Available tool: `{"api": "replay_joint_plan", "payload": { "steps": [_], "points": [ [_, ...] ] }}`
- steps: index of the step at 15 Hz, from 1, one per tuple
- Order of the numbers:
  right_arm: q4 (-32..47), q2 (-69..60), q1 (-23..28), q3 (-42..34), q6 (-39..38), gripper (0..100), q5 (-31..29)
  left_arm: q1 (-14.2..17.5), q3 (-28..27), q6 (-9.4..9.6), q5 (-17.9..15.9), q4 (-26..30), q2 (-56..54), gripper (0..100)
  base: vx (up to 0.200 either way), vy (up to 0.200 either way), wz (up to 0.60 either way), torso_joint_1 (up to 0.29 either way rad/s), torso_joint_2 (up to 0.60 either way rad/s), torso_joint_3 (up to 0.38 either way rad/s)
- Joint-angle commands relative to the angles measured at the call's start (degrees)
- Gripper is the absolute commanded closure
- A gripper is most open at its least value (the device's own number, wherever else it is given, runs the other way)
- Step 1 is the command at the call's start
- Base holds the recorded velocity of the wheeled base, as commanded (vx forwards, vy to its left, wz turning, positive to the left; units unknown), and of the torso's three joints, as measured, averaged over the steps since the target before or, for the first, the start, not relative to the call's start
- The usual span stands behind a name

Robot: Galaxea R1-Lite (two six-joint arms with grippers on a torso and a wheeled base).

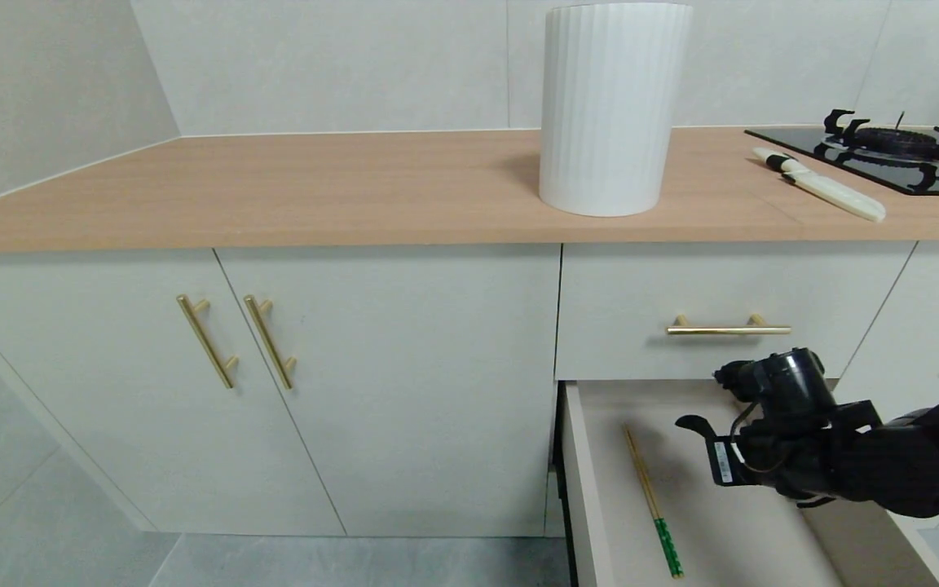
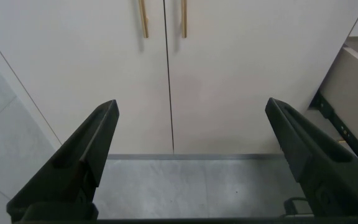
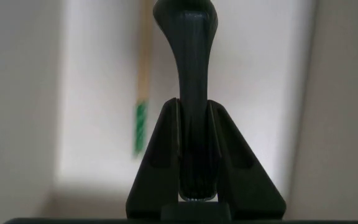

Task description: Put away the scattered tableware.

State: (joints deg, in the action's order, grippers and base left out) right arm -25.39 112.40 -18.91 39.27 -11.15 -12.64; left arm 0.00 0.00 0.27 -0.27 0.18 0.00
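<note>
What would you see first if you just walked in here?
The tall white ribbed container stands on the wooden countertop. Lower down, a drawer is open with chopsticks lying inside, and the right gripper holds a dark utensil over it.

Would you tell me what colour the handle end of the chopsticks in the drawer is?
Green; the chopsticks show best in the head view.

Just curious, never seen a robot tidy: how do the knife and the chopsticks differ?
The chopsticks lie in the open drawer; the knife lies on the counter. The chopsticks are thin and wood-coloured with a green end; the knife is broader and cream. Both lie flat, unheld.
</note>
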Motion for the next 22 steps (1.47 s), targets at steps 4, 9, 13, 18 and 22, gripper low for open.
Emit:
{"api": "replay_joint_plan", "payload": {
  "steps": [4,9,13,18,22],
  "points": [
    [-18.73,16.63,-0.08,-5.08,0.34,100,-2.48,0.0,0.0,0.0,0.0,-0.01,0.09,0,0.0,0.0,0.0,0.0,0.0,0.0],
    [-21.36,21.37,-0.25,-5.16,0.52,100,-2.56,0.0,0.0,0.0,0.0,-0.01,0.09,0,0.0,0.0,0.0,0.0,0.0,0.0],
    [-23.21,21.99,-0.25,-5.25,0.52,100,-2.56,0.0,0.0,0.0,0.0,-0.01,0.09,0,0.0,0.0,0.0,0.0,0.0,0.0],
    [-23.39,21.99,-0.25,-5.25,0.52,100,-2.56,0.0,0.0,0.0,0.0,-0.01,0.09,0,0.0,0.0,0.0,0.0,0.0,0.0],
    [-23.39,21.9,-0.16,-5.25,0.43,0,-2.56,0.0,0.0,0.0,0.0,-0.01,0.09,0,0.0,0.0,0.0,0.0,0.0,0.0]
  ]
}}
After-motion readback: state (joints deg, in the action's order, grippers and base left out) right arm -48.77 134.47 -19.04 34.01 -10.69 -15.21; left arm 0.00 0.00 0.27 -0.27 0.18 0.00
